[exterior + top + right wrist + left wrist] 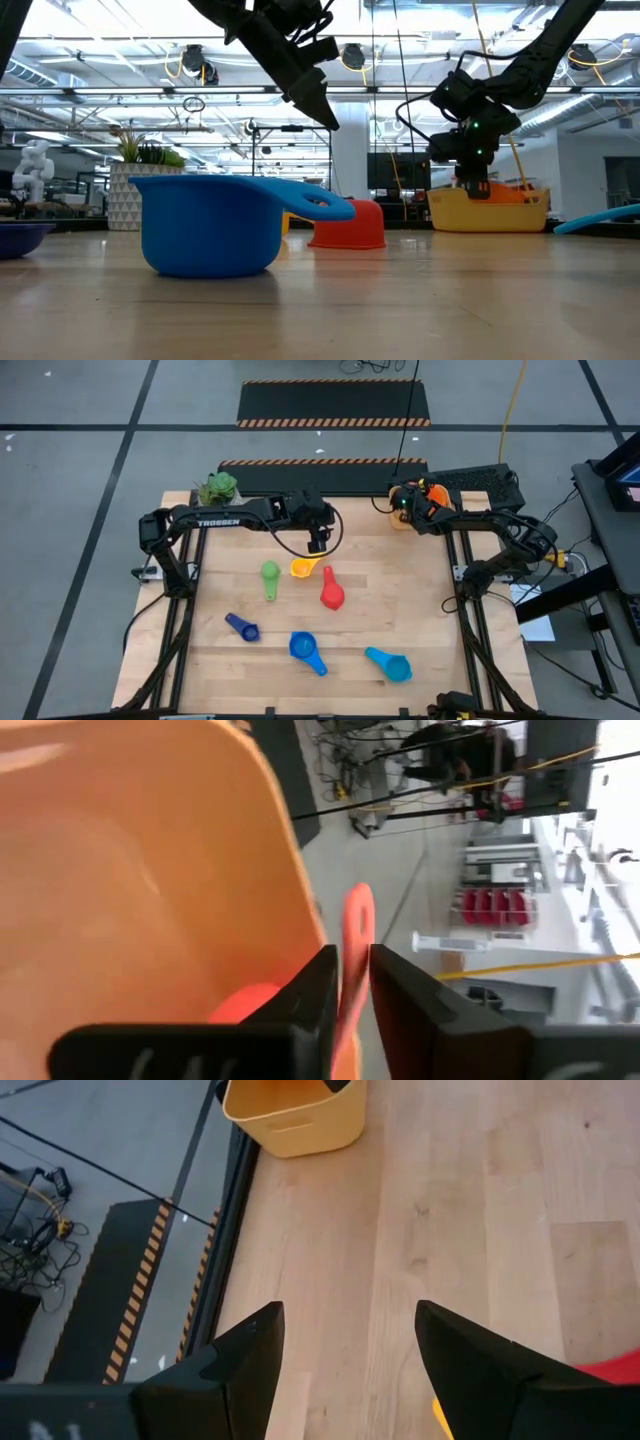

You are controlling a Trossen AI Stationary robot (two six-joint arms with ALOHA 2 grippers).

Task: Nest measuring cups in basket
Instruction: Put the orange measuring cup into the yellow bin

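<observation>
The right gripper (pixel 415 503) hung over the basket (pixel 400 520) at the table's far right corner, and in the right wrist view its fingers (pixel 315 990) stood close on either side of the flat handle of the orange cup (pixel 352 945), the bowl of that cup low inside the basket's wall; whether the handle was pinched or just let go could not be told. The left gripper (pixel 317 545) hovered near the middle of the far edge with its fingers (pixel 240 1365) spread apart and nothing between them, above the yellow cup (pixel 305 567). The yellow cup lay with its handle running toward the right and slightly away from the front edge. Beside it the green cup (pixel 270 576) had its long axis running front to back, bowl at the far end, handle toward the front. The red cup (pixel 331 592) lay near them, handle pointing to the far side, bowl nearer the front. Closer to the front, the dark blue cup (pixel 243 627) pointed its handle toward the far left, the blue cup (pixel 304 648) sent its handle toward the front right, and the light blue cup (pixel 391 663) lay with its handle toward the far left, all three well apart from the basket.
</observation>
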